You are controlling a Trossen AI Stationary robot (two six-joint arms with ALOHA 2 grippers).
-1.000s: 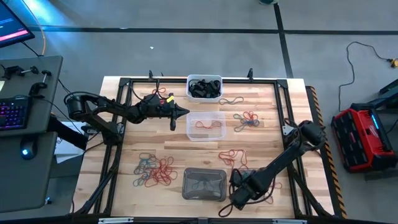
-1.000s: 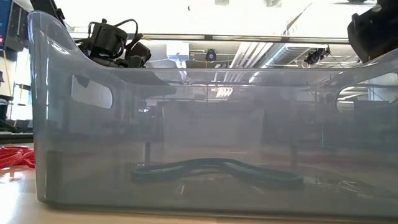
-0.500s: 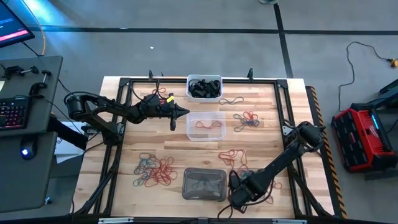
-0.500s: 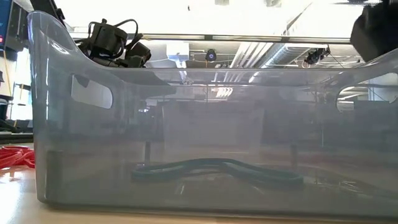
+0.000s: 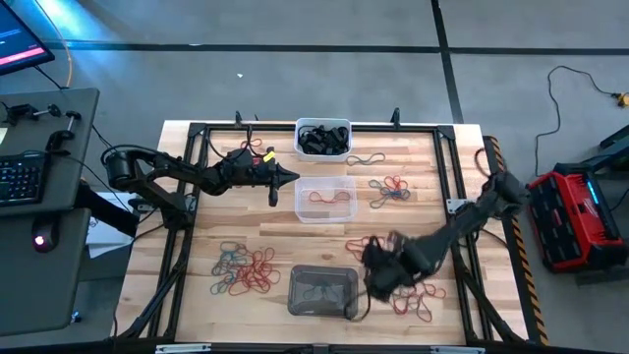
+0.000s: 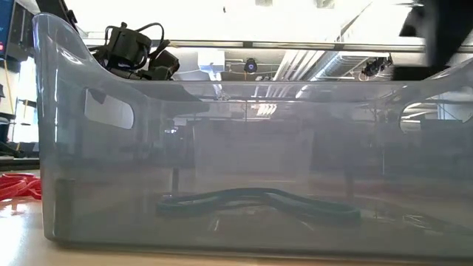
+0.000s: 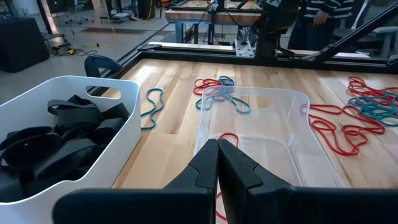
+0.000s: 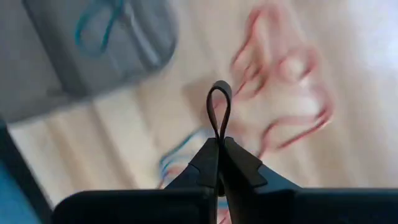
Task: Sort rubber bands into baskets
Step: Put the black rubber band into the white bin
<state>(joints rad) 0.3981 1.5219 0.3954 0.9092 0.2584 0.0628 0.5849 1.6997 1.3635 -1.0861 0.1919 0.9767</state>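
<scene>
Pinching a thin black rubber band loop (image 8: 219, 109) between fully closed fingers, the right gripper (image 5: 378, 278) sits over the wooden table (image 5: 423, 157) near its front edge, just right of the translucent grey plastic basket (image 5: 321, 291), and the band pokes out past the fingertips like a little teardrop. That grey basket has a blue-teal band (image 6: 255, 201) lying flat on its bottom, and it's the one closest to the front edge, about midway along it. The clear plastic basket (image 5: 324, 199) is in the middle of the table with a red band (image 7: 227, 138) inside, and the opaque white plastic basket (image 5: 322, 138) full of black bands (image 7: 56, 140) is right against the back edge. Loose bands are all over: a mixed red and blue-teal pile (image 5: 244, 270) toward the front left corner, a smaller tangle of red and teal (image 5: 390, 190) right of the clear basket, and red ones (image 5: 418, 298) on the wood beside the right gripper. The left gripper (image 5: 285, 178) is clamped shut on nothing, hovering just left of the clear basket, on the back half of the table.
</scene>
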